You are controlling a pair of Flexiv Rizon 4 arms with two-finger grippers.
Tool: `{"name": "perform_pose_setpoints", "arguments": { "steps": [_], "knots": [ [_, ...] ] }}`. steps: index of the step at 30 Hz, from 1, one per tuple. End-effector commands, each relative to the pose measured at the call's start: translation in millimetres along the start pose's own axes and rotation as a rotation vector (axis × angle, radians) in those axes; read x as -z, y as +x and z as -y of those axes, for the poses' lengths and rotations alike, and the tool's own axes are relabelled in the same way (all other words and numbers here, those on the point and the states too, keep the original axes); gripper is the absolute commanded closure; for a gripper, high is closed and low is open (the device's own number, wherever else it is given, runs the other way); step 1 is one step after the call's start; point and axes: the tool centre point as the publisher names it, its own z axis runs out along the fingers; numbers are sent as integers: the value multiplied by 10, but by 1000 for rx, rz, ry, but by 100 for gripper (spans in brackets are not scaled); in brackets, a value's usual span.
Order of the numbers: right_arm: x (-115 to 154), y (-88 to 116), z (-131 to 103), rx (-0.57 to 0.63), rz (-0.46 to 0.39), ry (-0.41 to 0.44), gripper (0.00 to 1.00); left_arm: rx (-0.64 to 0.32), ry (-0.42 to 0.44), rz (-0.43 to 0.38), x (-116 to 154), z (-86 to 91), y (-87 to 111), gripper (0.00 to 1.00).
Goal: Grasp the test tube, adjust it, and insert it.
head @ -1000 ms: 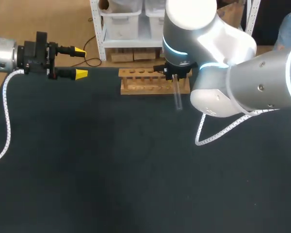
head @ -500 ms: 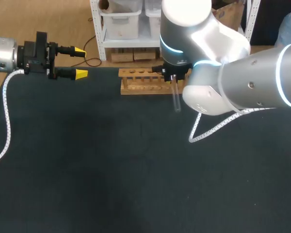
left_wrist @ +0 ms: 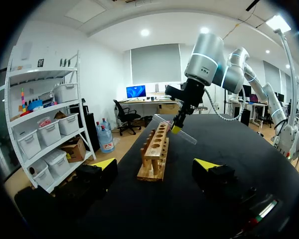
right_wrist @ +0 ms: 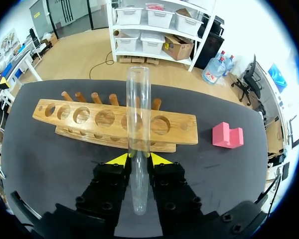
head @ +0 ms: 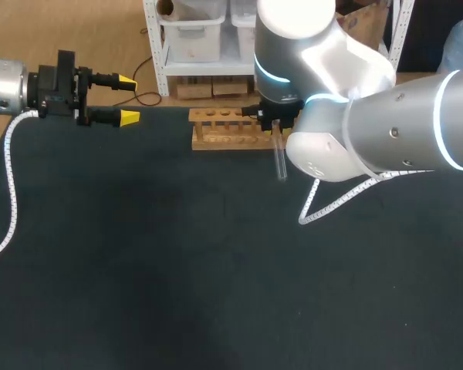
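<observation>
Grasp done: right gripper [right_wrist: 138, 158] fingers clamp the test tube [right_wrist: 138, 114] near the wooden rack [right_wrist: 89, 115]. Insertion is outstanding. Left gripper [head: 127, 99] fingers are spread and hold nothing.

head view looks down on the counter [head: 139, 270]. all three share the rack [head: 224, 140]: left wrist endwise, right wrist close above.

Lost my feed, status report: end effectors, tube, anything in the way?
Right end effector shut on test tube, tilted over rack, not inserted. Left end effector open, empty. Pink block beside rack, not blocking.
</observation>
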Motion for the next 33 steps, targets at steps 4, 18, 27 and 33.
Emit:
{"name": "perform_pose_setpoints", "arguments": {
  "steps": [4,18,27,33],
  "knots": [
    [-23,-14,1,-1,-9,1,100,-1,1,1,1,-5,8,0],
    [331,78,23,-36,47,-47,100,-1,1,1,1,-5,8,0],
    [867,-36,46,-55,231,-186,100,-1,1,1,1,-5,8,0],
    [1156,-122,35,-22,346,-275,100,-1,1,1,1,-5,8,0]
  ]
}}
